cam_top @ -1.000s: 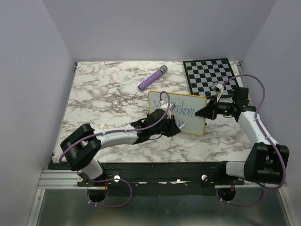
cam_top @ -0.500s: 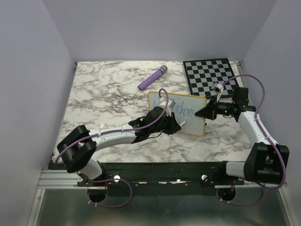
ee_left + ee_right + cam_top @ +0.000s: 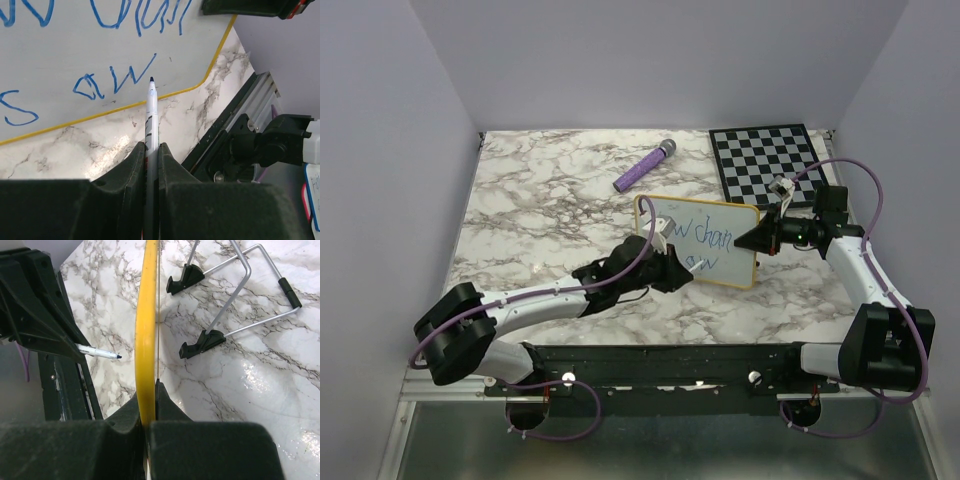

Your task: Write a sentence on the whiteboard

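The whiteboard (image 3: pixel 698 240) stands on the marble desk (image 3: pixel 550 200), right of the middle and just in front of the chessboard (image 3: pixel 767 160). From the right wrist I can see it propped on a wire stand (image 3: pixel 240 285) with small black feet. The right claw (image 3: pixel 760 238) reaches in from the right, its fingers pinched tight on the board's yellow frame at that edge. The left arm stretches low across the desk to the board's front. The left claw (image 3: pixel 151 150) is narrowed around a thin marker (image 3: pixel 151 110), which runs straight out between the fingers with its dark tip pointing at the board. That tip sits near the lower edge, just beside the end of the bottom line, but I cannot tell whether it touches the surface. The blue lettering (image 3: pixel 710 238) runs in two lines. The upper one ends in what reads like "chan", with a "w" before it. The lower one shows an "s", a gap, then "aw". The left part of the writing is hidden behind the left claw in the top view. A purple tube (image 3: pixel 645 166) lies at the back of the desk, behind and left of the whiteboard and apart from it.
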